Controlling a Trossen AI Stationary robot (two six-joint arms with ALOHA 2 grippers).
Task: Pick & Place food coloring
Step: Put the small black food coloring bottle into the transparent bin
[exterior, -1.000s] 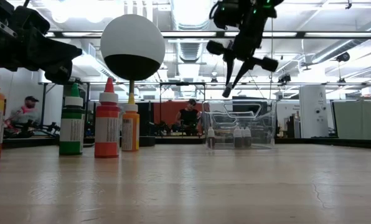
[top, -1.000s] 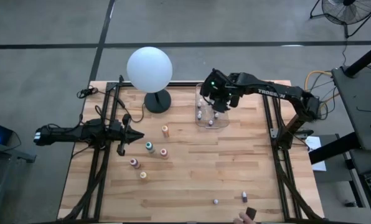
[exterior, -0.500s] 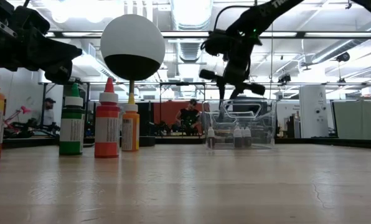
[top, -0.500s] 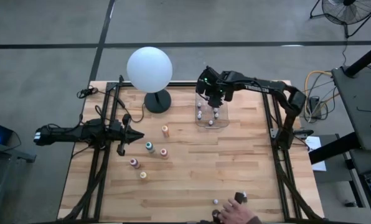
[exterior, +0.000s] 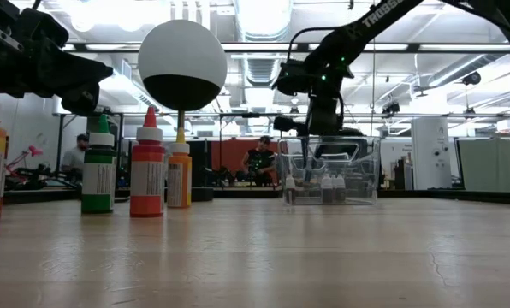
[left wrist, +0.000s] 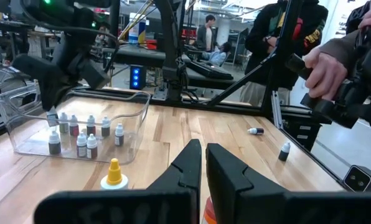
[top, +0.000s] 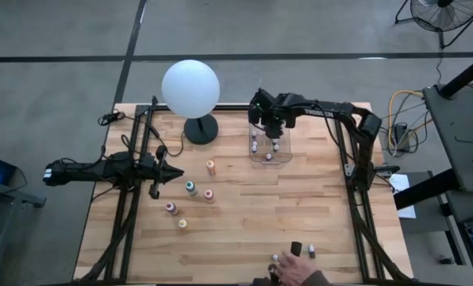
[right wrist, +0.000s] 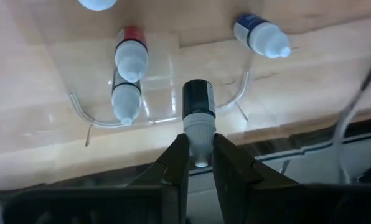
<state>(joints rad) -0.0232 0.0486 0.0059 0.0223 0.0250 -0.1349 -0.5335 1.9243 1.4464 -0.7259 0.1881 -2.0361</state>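
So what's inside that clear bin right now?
The bin holds several tiny dropper bottles standing upright, dark with white caps. The right gripper hangs above it, shut on one more bottle. Its arm hides part of the bin from above, so an exact count is uncertain.

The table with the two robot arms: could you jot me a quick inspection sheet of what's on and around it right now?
Surface: wooden table, planks bare between items.
Job's things: small dropper bottles stand in the clear bin; five larger colored bottles stand left of centre; two small bottles near the front edge.
Clutter: white globe lamp at the back.
End effectors: right end effector over the bin, shut on a small dark bottle; left end effector shut, empty, waiting at the left side.
Cables: yellow and black cables off the right edge.
Surroundings: a person's hand at the front edge; people in the room behind.
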